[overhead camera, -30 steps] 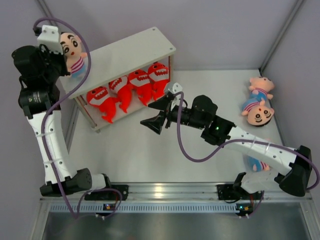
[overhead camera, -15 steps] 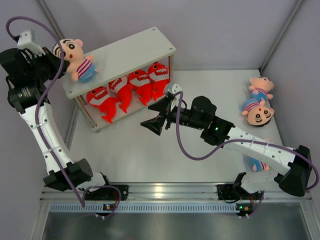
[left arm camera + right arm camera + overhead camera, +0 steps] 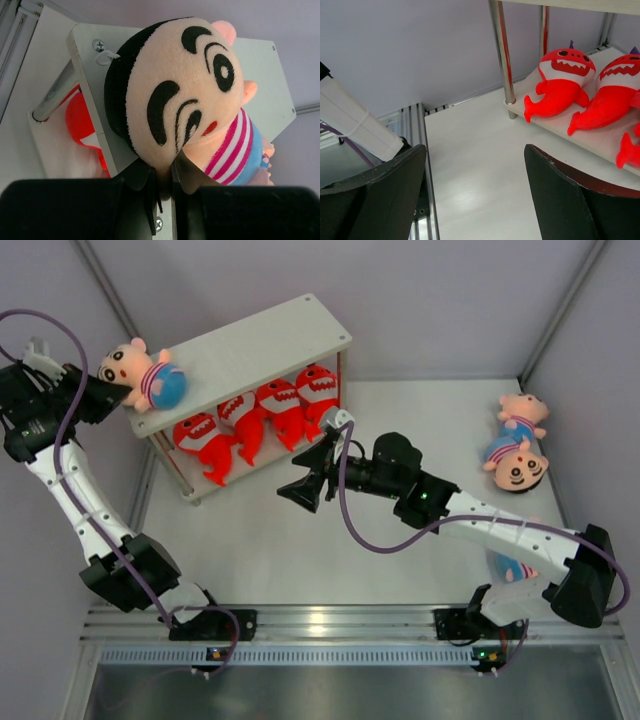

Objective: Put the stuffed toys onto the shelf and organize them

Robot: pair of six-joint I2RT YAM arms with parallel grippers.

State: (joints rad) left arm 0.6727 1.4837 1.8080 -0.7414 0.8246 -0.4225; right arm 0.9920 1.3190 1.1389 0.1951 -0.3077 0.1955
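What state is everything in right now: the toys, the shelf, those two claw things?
shelf: standing upright.
left tool: shut on the boy doll at its head.
boy doll: lying at the shelf's top-left end, not yet released.
right tool: open, empty, above the table.
red sharks: four, side by side on the lower board.
other boy dolls: three lying loose on the table, far right.

Robotics lab test cell: white tabletop [image 3: 280, 550] beneath the right pincer [image 3: 306, 472], plain grey wall panels [image 3: 450, 300] closing in beyond it, aluminium rail [image 3: 340, 622] behind it, bolted arm bases [image 3: 215, 624] there, purple cable [image 3: 350, 523] trailing back.
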